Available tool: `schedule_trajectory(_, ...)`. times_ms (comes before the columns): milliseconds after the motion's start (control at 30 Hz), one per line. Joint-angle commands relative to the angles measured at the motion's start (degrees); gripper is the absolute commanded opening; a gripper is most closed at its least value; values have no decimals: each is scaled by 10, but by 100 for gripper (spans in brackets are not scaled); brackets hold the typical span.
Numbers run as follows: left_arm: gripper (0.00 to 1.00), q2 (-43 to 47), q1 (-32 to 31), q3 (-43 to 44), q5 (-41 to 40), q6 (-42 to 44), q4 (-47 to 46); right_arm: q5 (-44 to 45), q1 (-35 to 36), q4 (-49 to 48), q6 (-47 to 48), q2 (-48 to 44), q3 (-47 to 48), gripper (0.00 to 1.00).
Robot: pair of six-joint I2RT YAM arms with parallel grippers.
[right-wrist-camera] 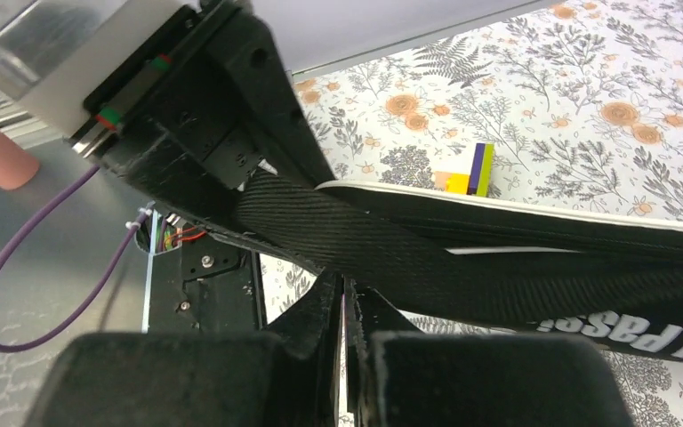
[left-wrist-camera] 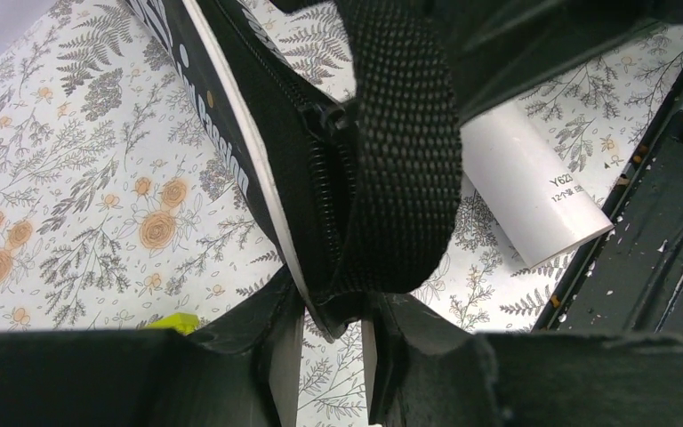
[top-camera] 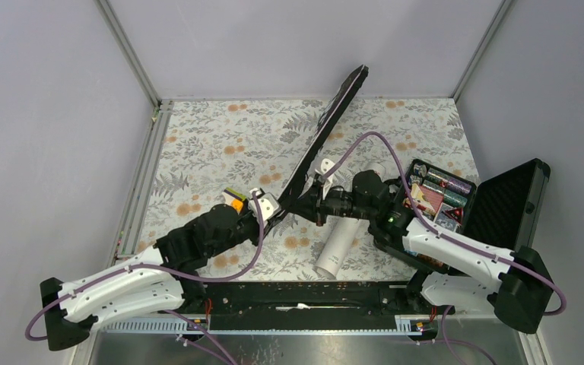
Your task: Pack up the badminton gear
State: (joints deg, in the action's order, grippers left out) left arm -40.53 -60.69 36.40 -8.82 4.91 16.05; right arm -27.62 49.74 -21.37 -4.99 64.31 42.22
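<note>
Two arms meet at the low end of the black bag point(top-camera: 327, 129), centre of the top view. I see the bag held up in the air above the flowered table point(top-camera: 213, 144), running diagonally up toward the top middle of the frame.

The left gripper point(top-camera: 274, 212) has the bag's bottom corner. In the left wrist view its fingers point(left-wrist-camera: 280, 356) sit narrow, one on each side of the bag, touching it. A zipper point(left-wrist-camera: 320, 169) and a woven strap point(left-wrist-camera: 409, 151) run down the bag just above them.

The right gripper point(top-camera: 313, 202) is at the bag from the other side. Its fingers point(right-wrist-camera: 320, 342) are pressed together just under the strap, and I can't tell if anything is pinched between them.

The white tube point(top-camera: 340, 239) lies flat under the right arm, lower centre. An open black case point(top-camera: 506, 198) with colourful items sits at the right edge.
</note>
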Motion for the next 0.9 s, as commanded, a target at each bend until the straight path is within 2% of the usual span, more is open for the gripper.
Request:
schedule_trajectory(0, 23, -11, 8, 37, -4, -15, -62, -32, 37, -10, 27, -25, 5, 0)
schedule_trajectory(133, 22, -17, 11, 43, 1, -19, -64, 8, 64, 26, 61, -21, 7, 0)
schedule_trajectory(367, 20, -29, 20, 54, 8, -32, -66, 24, 102, -5, 39, 14, 0, 0)
schedule_trajectory(667, 21, -34, 27, 53, 19, -36, -59, 176, 107, -56, -35, 59, -31, 0)
schedule_trajectory(700, 23, -35, 27, 50, 16, -37, -56, 195, 107, -52, -37, 50, -31, 2)
schedule_trajectory(733, 24, -34, 28, 44, 10, -38, -53, 220, 107, -41, -37, 37, -32, 9)
schedule_trajectory(867, 23, -31, 32, 23, 1, -44, -40, 309, 107, 6, -19, -28, -53, 44)
